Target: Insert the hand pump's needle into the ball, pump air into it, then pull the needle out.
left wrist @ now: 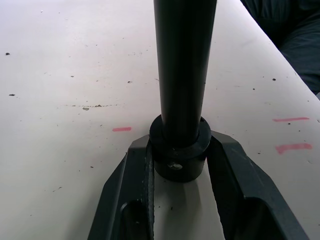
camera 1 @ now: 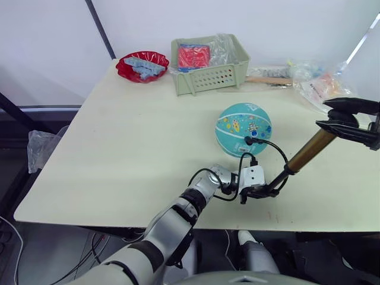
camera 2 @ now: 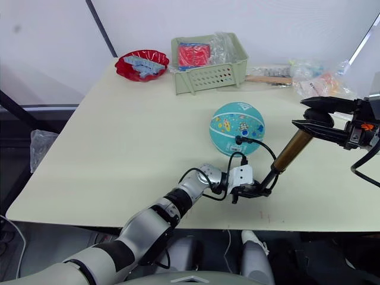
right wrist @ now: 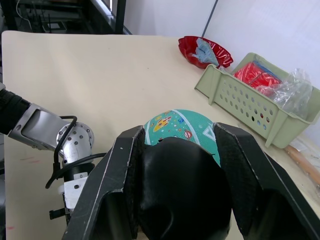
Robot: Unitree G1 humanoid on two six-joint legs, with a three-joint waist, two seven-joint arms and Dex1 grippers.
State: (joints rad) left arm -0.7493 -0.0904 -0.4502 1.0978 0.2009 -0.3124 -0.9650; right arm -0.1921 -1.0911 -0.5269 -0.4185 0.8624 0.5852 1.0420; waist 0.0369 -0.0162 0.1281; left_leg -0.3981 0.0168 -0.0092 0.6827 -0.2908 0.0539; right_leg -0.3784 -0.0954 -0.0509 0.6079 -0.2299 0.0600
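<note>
Fingers of the left gripper [left wrist: 181, 165] pinch the black base collar of the hand pump [camera 1: 301, 157], one finger on each side of the collar, low over the table [camera 1: 119, 148] near its front edge. Fingers of the right gripper [right wrist: 175, 200] clasp the pump's black handle, which bulges between them, held above the table's right side. Pump long axis runs on a slant: base end low and toward the robot's left at the left gripper, bronze barrel rising to the right and away to the handle. Thin black hose [camera 1: 270, 145] loops from the base up to a small black fitting resting against the near side of the ball [camera 1: 243, 129]; the needle itself is too small to see, so whether it is seated in the valve cannot be told. Ball sits on the table behind the pump base, free, held by nothing. Risks, as judged: any push or tug through the hose could roll the unheld ball and pull the fitting off or bend the needle; a pump stroke not in line with the slanted barrel could twist the collar out of the left pinch. Green basket [camera 1: 208, 71] and red bowl [camera 1: 142, 65] stand side by side at the far edge.
</note>
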